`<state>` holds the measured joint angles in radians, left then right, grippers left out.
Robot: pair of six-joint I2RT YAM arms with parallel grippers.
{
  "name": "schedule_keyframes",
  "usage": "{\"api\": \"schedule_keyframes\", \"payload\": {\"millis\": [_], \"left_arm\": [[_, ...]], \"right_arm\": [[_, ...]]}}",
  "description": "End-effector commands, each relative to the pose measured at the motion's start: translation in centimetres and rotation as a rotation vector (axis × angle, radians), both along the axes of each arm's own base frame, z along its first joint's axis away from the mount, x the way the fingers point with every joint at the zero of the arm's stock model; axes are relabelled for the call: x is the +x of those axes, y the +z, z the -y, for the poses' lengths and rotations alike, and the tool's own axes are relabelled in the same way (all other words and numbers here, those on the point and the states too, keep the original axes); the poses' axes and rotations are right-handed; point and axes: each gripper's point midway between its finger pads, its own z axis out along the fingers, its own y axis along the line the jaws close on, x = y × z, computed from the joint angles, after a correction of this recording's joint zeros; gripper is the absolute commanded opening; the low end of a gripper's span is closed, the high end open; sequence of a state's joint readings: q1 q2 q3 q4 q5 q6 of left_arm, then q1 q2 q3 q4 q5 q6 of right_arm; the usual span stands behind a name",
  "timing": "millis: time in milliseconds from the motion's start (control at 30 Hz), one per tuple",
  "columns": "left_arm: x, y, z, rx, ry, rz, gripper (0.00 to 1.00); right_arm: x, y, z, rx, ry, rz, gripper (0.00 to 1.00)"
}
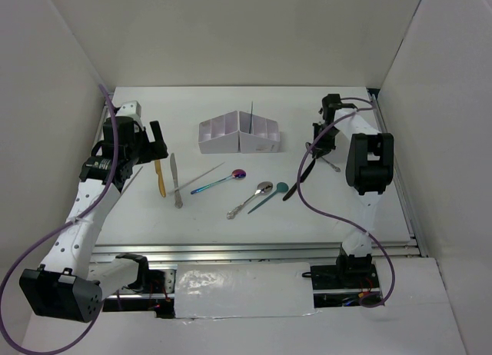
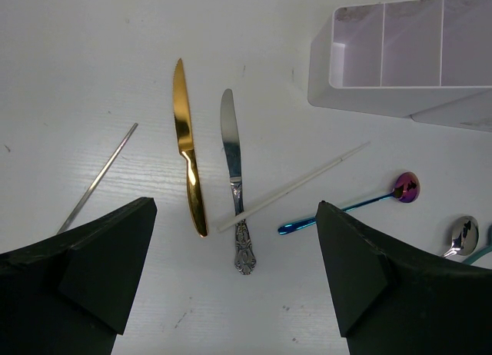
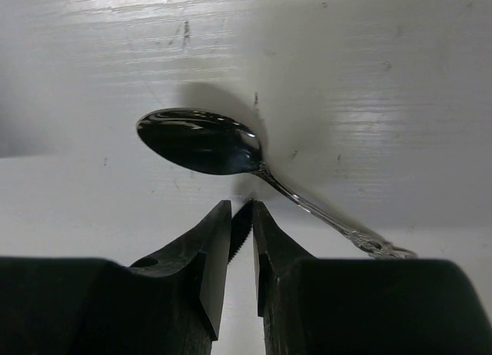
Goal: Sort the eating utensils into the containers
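Right gripper [image 3: 241, 210], fingers part open around the black knife [image 1: 297, 180]: we should clamp firmly, swing toward the white organizer box [image 1: 219, 145] at 9 o'clock, and tip blade-down. Left gripper [image 2: 237, 209] hangs spread above the gold knife [image 2: 187, 151].

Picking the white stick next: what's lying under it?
The white stick lies across the silver knife's handle and covers a short stretch of it. Along the rest of its length only bare table shows beneath.

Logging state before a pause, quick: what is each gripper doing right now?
Left gripper: open, holding nothing.
Right gripper: part open around the black knife, not gripping it yet.
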<state>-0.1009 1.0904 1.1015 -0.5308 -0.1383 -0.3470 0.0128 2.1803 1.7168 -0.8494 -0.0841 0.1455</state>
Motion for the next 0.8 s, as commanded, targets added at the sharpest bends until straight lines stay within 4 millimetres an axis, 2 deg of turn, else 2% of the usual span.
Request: {"api": "schedule_keyframes", "payload": {"millis": [0, 100, 167, 233, 267, 300, 367, 433, 500, 567, 767], "left_arm": [[0.9, 2.6, 0.1, -0.010, 0.008, 0.080, 0.99], [0.8, 2.6, 0.0, -0.008, 0.009, 0.081, 0.99], [0.8, 2.6, 0.0, -0.008, 0.009, 0.080, 0.99], [0.8, 2.5, 0.0, -0.006, 0.008, 0.080, 0.99], [0.8, 2.5, 0.0, -0.006, 0.009, 0.080, 0.99], [0.9, 2.4, 0.0, -0.006, 0.008, 0.077, 0.99], [1.0, 2.5, 0.1, -0.011, 0.006, 0.077, 0.99], [1.1, 2.6, 0.1, -0.013, 0.006, 0.080, 0.99], [1.1, 2.7, 0.2, -0.014, 0.005, 0.079, 0.99], [1.1, 2.6, 0.2, -0.011, 0.005, 0.077, 0.99], [1.2, 2.9, 0.2, -0.011, 0.003, 0.084, 0.99]], "right_arm": [[0.1, 1.1, -1.7, 0.069, 0.040, 0.014, 0.26], [0.6, 2.6, -2.2, 0.086, 0.052, 0.053, 0.25], [1.5, 4.0, -1.3, 0.041, 0.028, 0.117, 0.26], [2.0, 4.8, -0.2, -0.015, -0.001, 0.154, 0.33], [2.5, 5.5, 0.2, -0.031, -0.010, 0.170, 0.39], [2.6, 5.1, 0.4, -0.045, -0.013, 0.158, 0.55], [2.8, 5.1, 0.9, -0.073, -0.011, 0.138, 0.60], [2.4, 3.8, 0.9, -0.080, -0.004, 0.077, 0.68], [2.6, 3.6, 0.2, -0.069, 0.014, 0.074, 0.75], [2.6, 3.1, -0.6, -0.066, 0.030, 0.070, 0.79], [3.3, 2.3, -1.8, -0.101, 0.051, 0.065, 0.82]]}}
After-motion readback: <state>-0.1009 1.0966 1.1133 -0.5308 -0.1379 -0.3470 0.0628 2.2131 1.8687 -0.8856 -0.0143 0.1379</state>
